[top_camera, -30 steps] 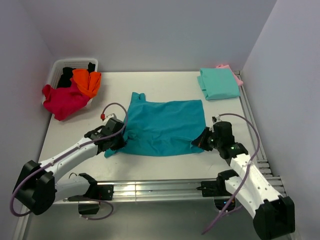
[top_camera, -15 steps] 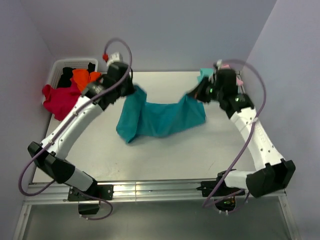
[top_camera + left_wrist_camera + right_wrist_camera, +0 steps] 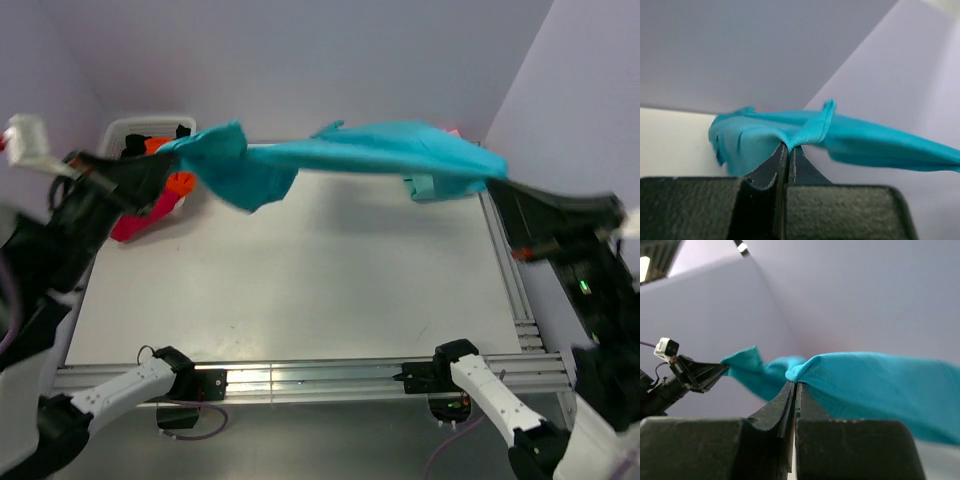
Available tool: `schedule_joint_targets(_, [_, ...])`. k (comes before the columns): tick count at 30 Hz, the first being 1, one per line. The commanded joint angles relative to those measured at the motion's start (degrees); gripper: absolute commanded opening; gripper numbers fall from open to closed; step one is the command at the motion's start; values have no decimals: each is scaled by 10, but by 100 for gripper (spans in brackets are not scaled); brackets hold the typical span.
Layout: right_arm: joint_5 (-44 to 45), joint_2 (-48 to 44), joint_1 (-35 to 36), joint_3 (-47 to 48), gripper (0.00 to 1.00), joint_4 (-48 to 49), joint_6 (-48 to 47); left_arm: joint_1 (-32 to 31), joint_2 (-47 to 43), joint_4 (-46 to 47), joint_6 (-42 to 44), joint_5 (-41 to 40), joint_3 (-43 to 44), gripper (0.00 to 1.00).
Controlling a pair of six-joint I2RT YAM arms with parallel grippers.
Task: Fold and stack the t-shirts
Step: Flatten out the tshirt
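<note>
Teal t-shirt (image 3: 380, 150) stretched midair, pinched by left claw (image 3: 788, 150) and right claw (image 3: 794, 387), hides most of mint shirt (image 3: 427, 187).

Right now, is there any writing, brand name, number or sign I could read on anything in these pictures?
There are none to read.
The deep teal-blue cloth t-shirt, stretched in the air, is plain, with no print or visible tag.
The white plastic slotted basket shows no label.
</note>
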Motion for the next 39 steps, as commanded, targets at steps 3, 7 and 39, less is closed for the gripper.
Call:
schedule_joint_targets(3, [35,-106,3,-35,0,-32,-69,-2,-143,21,-12,70,-81,0])
schedule_joint_targets(7, [48,-138,3,1,0,-101,-102,-1,-187,-45,-15,74,-56,0])
schedule_joint_targets(39, [333,370,-23,-398,0,284,-75,169,435,334,139,-47,-294,0])
